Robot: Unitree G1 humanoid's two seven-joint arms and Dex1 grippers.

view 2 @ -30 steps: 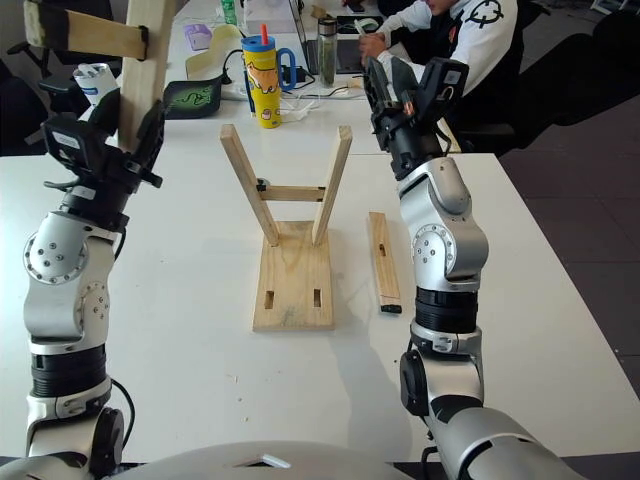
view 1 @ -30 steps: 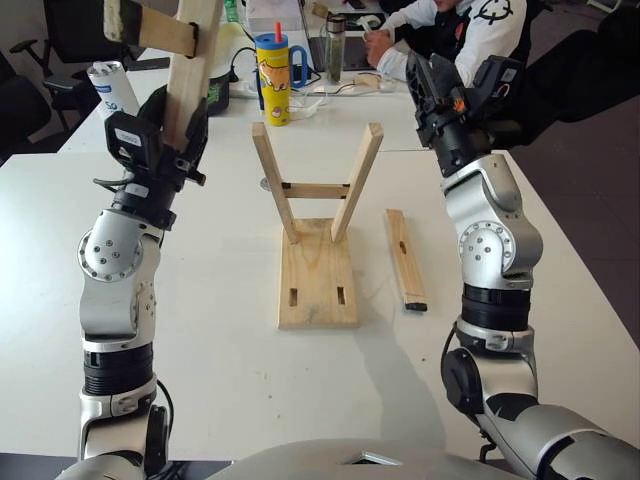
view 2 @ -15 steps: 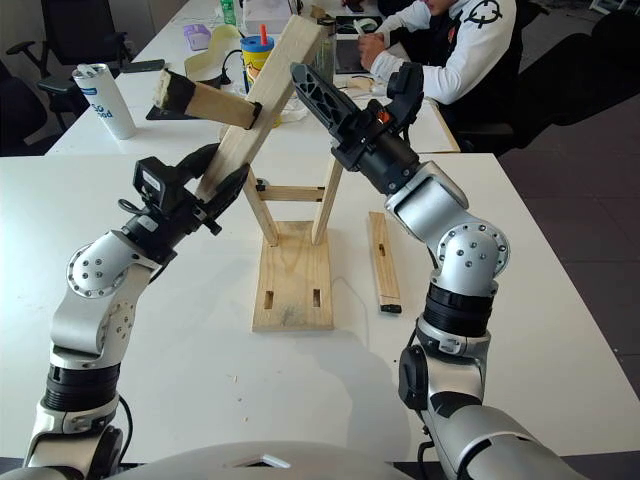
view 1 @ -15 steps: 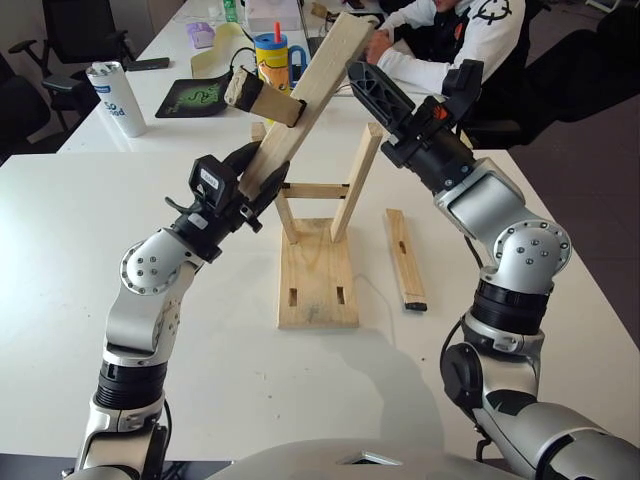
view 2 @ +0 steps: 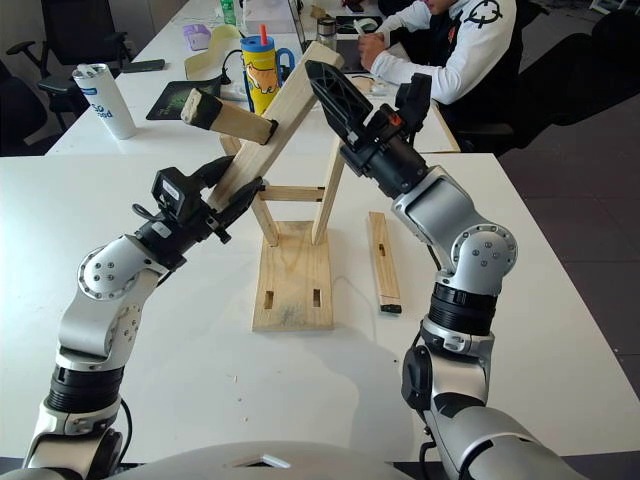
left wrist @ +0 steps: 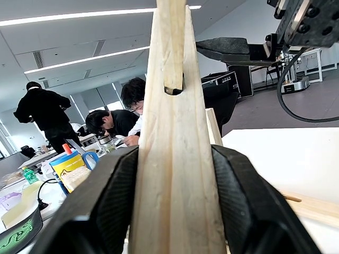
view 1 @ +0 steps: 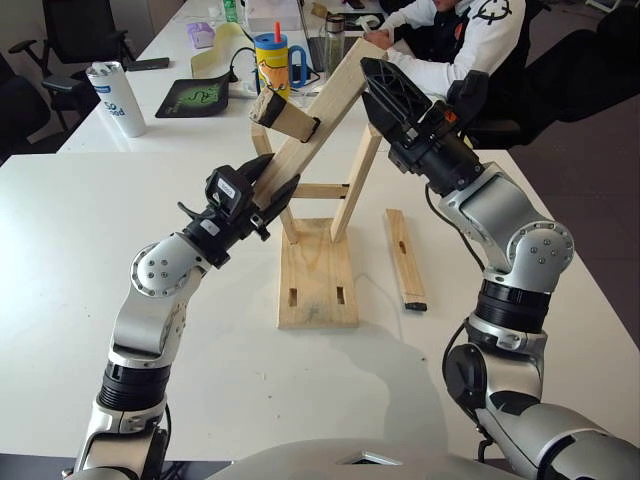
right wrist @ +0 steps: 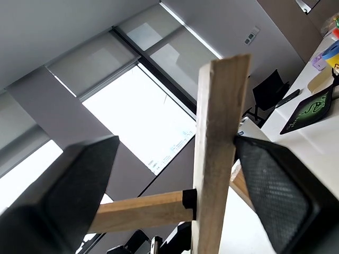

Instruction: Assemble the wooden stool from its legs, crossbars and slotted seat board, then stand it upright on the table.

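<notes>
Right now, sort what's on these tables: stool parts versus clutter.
Job: held leg with crossbar, seat board with two fitted legs, loose leg.
Lying about: yellow cup, white tumbler, dark mat, bottle.

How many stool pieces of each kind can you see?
legs: 4
crossbars: 2
seat board: 1
Total: 7
</notes>
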